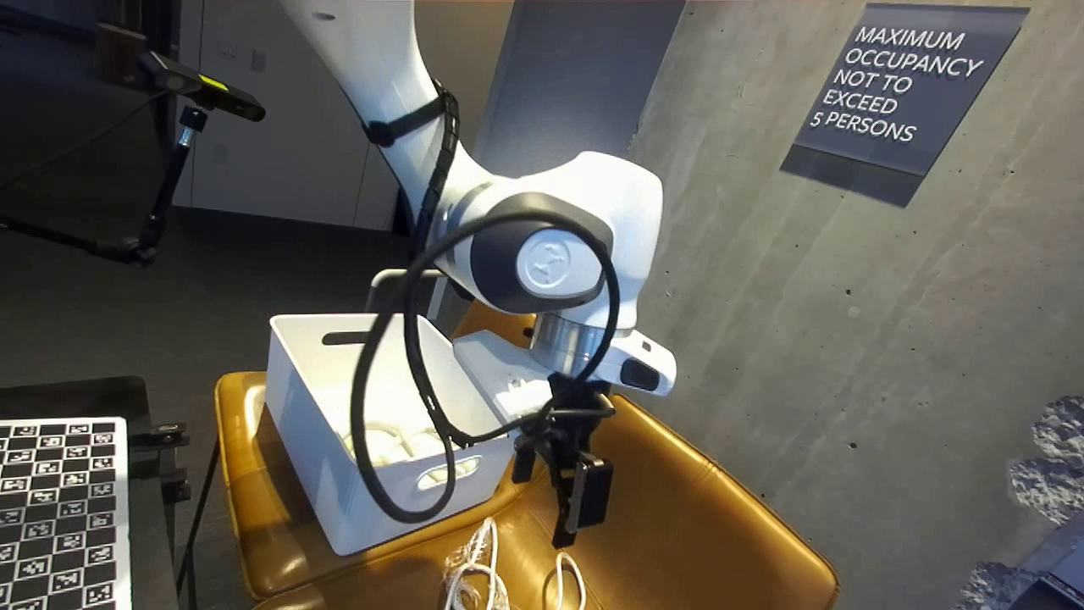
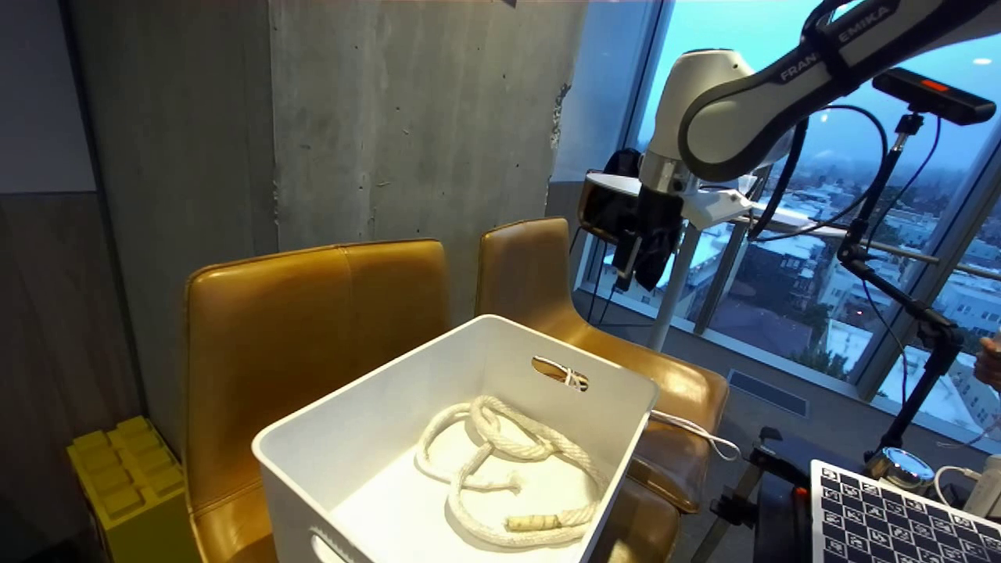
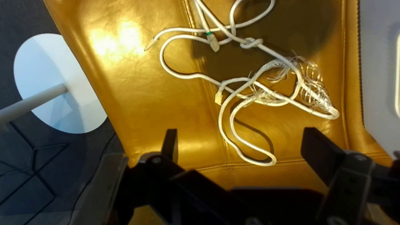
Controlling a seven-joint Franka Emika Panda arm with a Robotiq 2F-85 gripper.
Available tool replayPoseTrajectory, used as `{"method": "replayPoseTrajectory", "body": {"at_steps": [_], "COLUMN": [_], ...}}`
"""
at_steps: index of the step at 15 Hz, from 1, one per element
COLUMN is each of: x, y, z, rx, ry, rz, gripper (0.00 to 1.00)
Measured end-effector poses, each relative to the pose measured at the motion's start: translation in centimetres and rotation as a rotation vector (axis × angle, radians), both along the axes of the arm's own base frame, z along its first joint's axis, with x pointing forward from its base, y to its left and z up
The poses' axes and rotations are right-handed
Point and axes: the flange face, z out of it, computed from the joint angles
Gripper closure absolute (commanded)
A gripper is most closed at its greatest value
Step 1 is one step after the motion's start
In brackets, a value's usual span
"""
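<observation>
Wrist view: claw (image 3: 242,147) released, fingers spread wide across the lower half of the frame, nothing gripped. White cord (image 3: 281,95), knotted and partly frayed, runs from top centre to mid-frame, lying on the tan leather chair seat (image 3: 147,84); its nearest loop shows in the gap between the fingers, apparently below them. Clearance hard to judge; contact not evident. White bin (image 1: 309,457) stands centre-left in an exterior view, left of the claw there; thicker rope (image 2: 539,450) lies looped inside, lower centre of an exterior view. Step in hand, as judged: pre-grasp positioning above the cord. Next move probably calls for centring on that loop, clear of the frayed strands, then a slow descent and a light pinch without dragging on the seat
</observation>
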Motion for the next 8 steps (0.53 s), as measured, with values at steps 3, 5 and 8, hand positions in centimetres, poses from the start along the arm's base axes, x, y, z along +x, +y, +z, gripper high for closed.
{"method": "replayPoseTrajectory", "body": {"at_steps": [3, 5, 8], "x": [2.6, 4.5, 7.1], "y": [-1.5, -2.2, -2.9], "z": [-2.3, -4.5, -8.5], "rx": [-0.001, -0.009, -0.022], "ry": [-0.005, -0.002, 0.011], "rz": [0.003, 0.01, 0.029], "gripper": [0.0, 0.0, 0.0]}}
